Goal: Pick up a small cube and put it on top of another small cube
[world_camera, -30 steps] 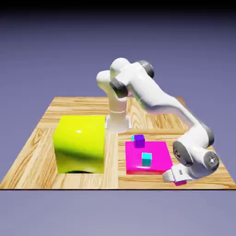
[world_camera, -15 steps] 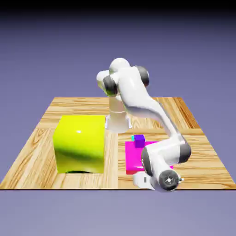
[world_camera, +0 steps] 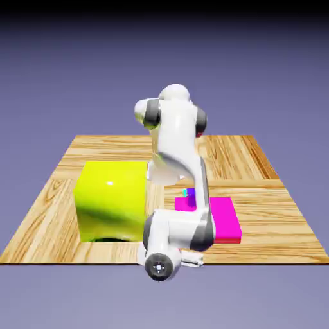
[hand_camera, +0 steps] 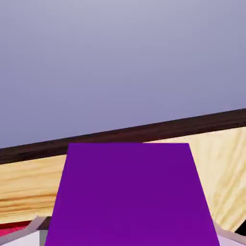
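In the hand view a small cube (hand_camera: 129,192) fills the space between my fingertips (hand_camera: 37,225), and it looks deep violet there. My gripper (hand_camera: 130,236) is shut on it. Beyond it lie the wooden tabletop and its dark edge. In the exterior view my gripper (world_camera: 191,260) hangs low at the table's front edge, just left of the magenta slab (world_camera: 226,222), and the hand hides the held cube. Another small cube (world_camera: 191,200), purple, sits at the slab's far left corner, behind my forearm.
A big yellow-green block (world_camera: 110,199) stands on the exterior view's left, close beside my arm. A sliver of cyan (world_camera: 185,191) shows next to the purple cube. The table's front edge (world_camera: 64,260) runs just under the hand.
The arm has swung from the exterior view's right to its left along the front edge, passing in front of the slab. The gripper has stayed shut on the cube.
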Robot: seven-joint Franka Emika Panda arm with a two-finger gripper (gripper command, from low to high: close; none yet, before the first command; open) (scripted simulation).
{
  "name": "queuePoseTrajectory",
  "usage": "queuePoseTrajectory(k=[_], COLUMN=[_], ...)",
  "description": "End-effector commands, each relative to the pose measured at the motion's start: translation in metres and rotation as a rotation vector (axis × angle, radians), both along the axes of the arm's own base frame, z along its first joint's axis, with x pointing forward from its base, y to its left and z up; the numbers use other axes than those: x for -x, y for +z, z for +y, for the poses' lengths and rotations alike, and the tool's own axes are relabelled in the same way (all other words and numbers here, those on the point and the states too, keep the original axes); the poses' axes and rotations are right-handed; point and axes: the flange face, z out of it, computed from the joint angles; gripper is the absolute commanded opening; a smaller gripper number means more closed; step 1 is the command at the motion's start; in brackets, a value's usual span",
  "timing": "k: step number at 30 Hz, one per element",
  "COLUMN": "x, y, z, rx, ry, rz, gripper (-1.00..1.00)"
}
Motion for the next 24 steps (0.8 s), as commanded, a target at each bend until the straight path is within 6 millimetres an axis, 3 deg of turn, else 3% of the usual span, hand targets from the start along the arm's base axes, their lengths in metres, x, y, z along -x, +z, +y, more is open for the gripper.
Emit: queuePoseTrajectory(k=[1,5,11,17,20,24], x=[0.001,0.004,0.013,0.026,0.036,0.058], y=[0.001,0.009,0.025,0.053,0.071,0.087], z=[0.002,0.020,0.079,0.146,0.182,0.217], rx=[0.006,0.028,0.071,0.109,0.124,0.159], ry=[0.010,0.067,0.208,0.352,0.427,0.458], rz=[0.004,0.017,0.031,0.020,0.004,-0.004], gripper=[-1.00,-1.00,-1.00,-1.00,-1.00,-1.00])
